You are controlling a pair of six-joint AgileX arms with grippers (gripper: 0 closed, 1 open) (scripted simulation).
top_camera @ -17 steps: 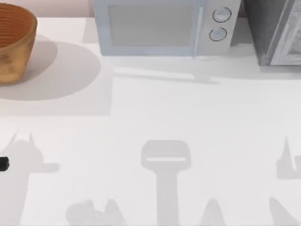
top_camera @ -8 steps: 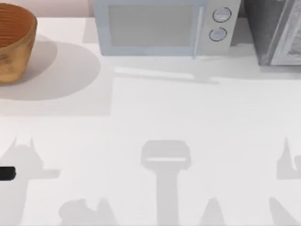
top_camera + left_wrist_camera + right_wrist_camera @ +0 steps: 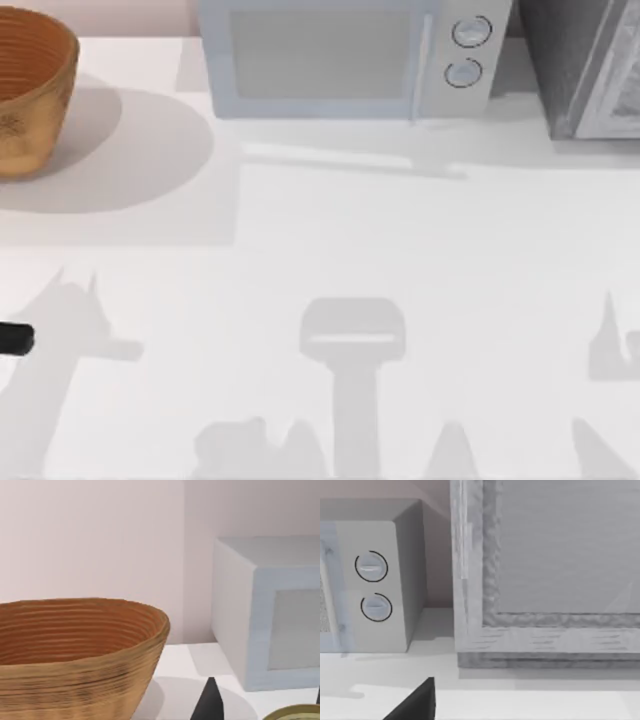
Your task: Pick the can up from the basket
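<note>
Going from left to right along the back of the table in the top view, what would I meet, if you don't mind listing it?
Basket → microwave → grey box-like appliance.

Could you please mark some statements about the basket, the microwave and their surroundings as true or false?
1. The basket stands left of the microwave. True.
2. The microwave's knobs are at its left end. False: they are at its right end.
3. The basket lies tipped on its side. False: it stands upright, opening upward.
4. A grey box stands right of the microwave. True.
5. The left arm is at the table's left edge. True.
</note>
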